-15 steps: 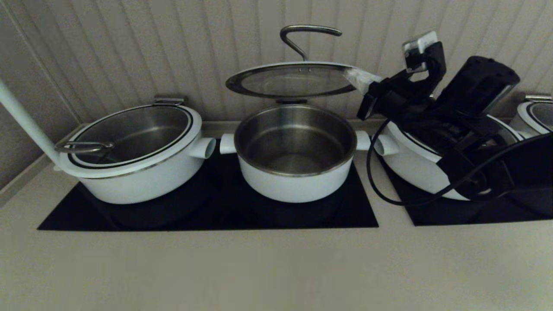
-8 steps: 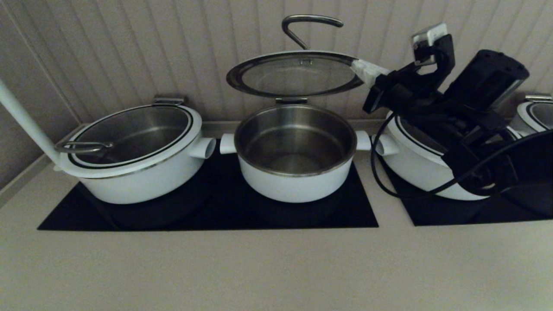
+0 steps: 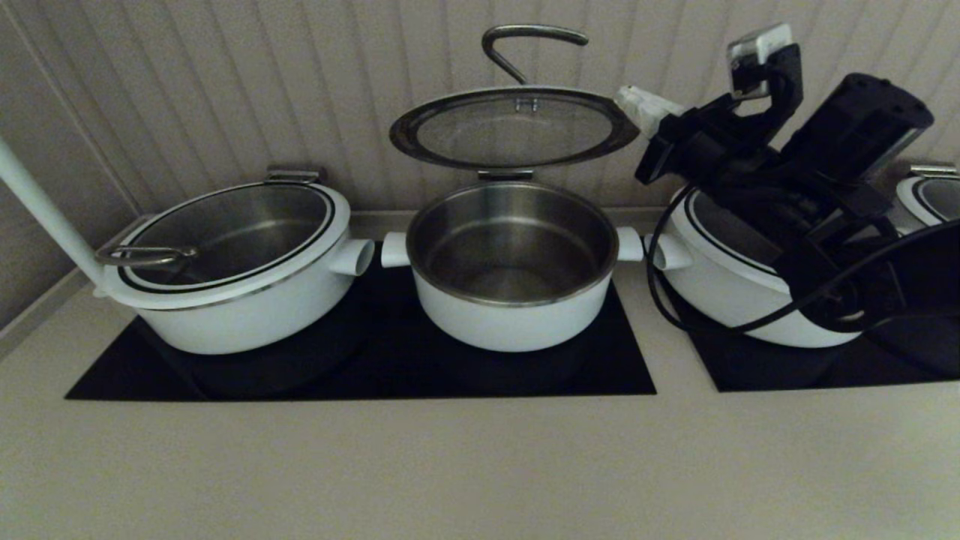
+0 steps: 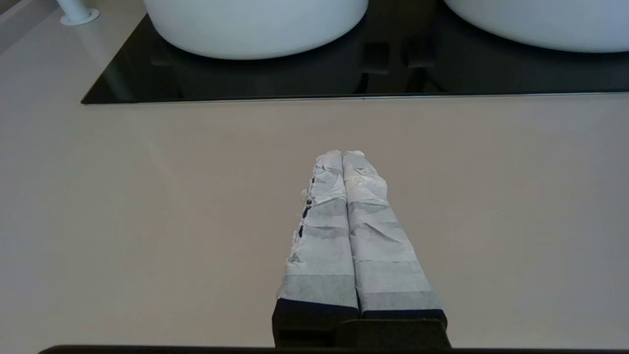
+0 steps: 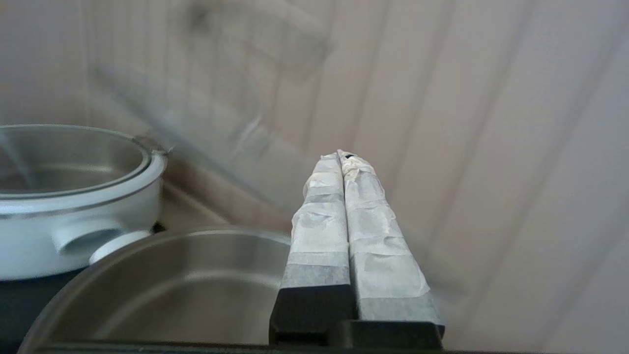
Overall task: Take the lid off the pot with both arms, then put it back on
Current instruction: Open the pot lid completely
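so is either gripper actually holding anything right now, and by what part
Nothing is gripped. The right gripper, jaws shut and empty, only meets the raised lid at its right rim. The left gripper is shut and empty over the counter.

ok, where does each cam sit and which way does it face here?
Head: high, facing forward-down at the round white steel-lined pot under its raised round glass lid; right tool beside the lid rim.
Left wrist: behind the shut left tool, low over the beige counter.
Right wrist: behind the shut right tool, facing the wall.
Shared: head and right wrist both show the pot.
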{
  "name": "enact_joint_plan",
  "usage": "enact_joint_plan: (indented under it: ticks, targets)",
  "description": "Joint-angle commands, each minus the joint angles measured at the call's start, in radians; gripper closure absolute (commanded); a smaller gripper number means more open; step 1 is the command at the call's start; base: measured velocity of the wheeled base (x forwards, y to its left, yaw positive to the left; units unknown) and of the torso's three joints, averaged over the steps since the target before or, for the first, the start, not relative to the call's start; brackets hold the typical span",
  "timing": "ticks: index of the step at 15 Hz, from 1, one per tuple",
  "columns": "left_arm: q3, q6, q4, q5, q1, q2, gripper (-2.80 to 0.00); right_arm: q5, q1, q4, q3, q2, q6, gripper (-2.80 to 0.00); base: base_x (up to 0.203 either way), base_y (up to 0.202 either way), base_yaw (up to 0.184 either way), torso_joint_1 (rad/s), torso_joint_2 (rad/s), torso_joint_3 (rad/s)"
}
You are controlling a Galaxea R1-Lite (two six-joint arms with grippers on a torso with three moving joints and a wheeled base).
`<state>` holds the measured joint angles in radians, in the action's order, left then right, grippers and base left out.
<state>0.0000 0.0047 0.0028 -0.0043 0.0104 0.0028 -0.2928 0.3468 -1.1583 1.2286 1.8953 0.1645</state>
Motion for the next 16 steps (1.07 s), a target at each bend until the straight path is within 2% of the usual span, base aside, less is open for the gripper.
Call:
enact_joint_plan:
  ticks: [1,9,13,16]
  targets:
    - [0.000,0.000,0.000,0.000,0.000,-0.001,0.00,-0.003,-0.008,0.001,0.022,0.014,0.001,0.00,0.000,0.000,0.000,0.000,0.00,0.000]
    - [0.000,0.000,0.000,0.000,0.000,-0.001,0.00,-0.006,-0.018,0.004,0.013,0.008,0.003,0.00,0.000,0.000,0.000,0.000,0.00,0.000]
    - [0.000,0.000,0.000,0.000,0.000,-0.003,0.00,-0.007,-0.019,0.012,-0.109,-0.072,0.004,0.00,0.000,0.000,0.000,0.000,0.00,0.000]
    - [0.000,0.000,0.000,0.000,0.000,-0.001,0.00,-0.028,-0.017,0.090,-0.212,-0.196,0.003,0.00,0.000,0.000,0.000,0.000,0.00,0.000]
